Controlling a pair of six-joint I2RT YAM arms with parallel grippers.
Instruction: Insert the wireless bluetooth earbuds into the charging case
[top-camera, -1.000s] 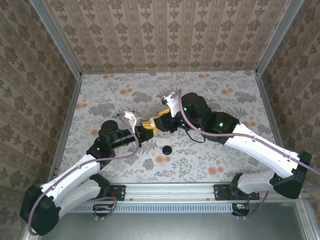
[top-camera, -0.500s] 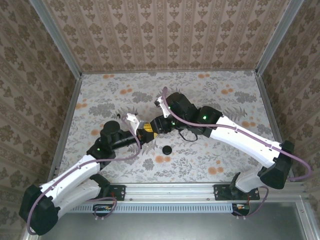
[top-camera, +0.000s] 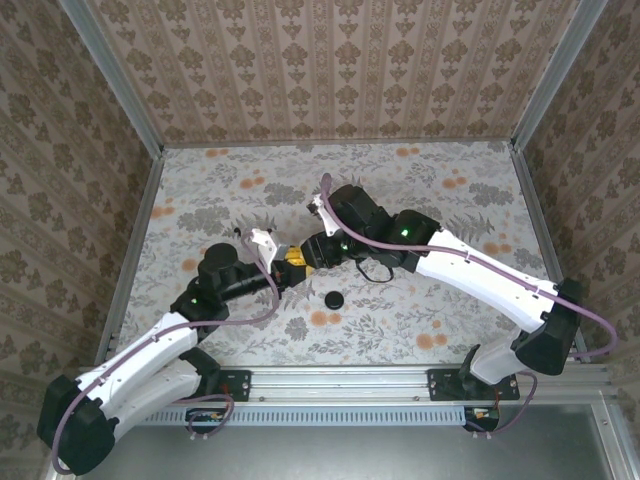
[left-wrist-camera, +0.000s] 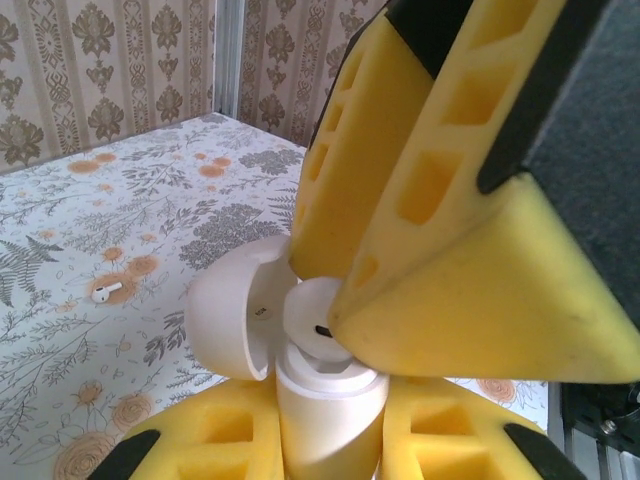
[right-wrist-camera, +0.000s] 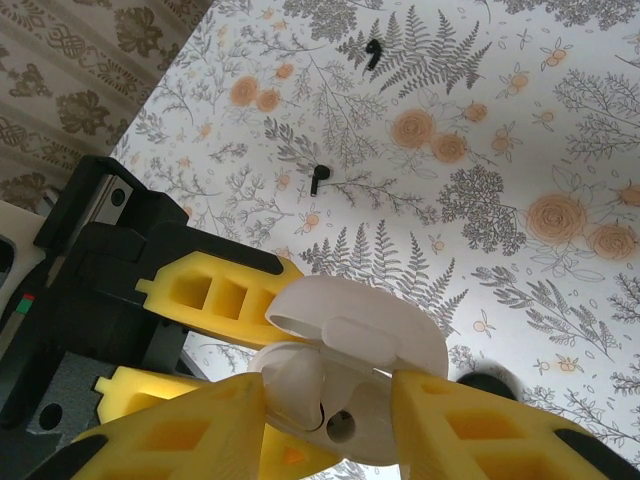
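The charging case (left-wrist-camera: 325, 410) is a small white box held upright, with my left gripper (left-wrist-camera: 325, 435) shut on its body between yellow fingers (left-wrist-camera: 200, 440). Its lid (left-wrist-camera: 235, 320) hangs open to the left. One white earbud (left-wrist-camera: 315, 320) sits at the case's mouth, under a yellow finger (left-wrist-camera: 470, 300) of my right gripper (right-wrist-camera: 330, 420). In the right wrist view that earbud (right-wrist-camera: 300, 385) lies against the left finger (right-wrist-camera: 200, 430), beside an empty socket (right-wrist-camera: 340, 425). The jaws straddle the case top (right-wrist-camera: 350, 330), open. A second earbud (left-wrist-camera: 103, 292) lies on the table. Both grippers meet mid-table (top-camera: 297, 262).
A black round disc (top-camera: 333, 298) lies just in front of the two grippers. Two small black pieces (right-wrist-camera: 318, 177) (right-wrist-camera: 373, 52) lie on the floral table. Patterned walls (top-camera: 330, 70) enclose the table on three sides.
My right arm has turned its gripper and brought it down over the case in the left gripper. The left arm has barely moved.
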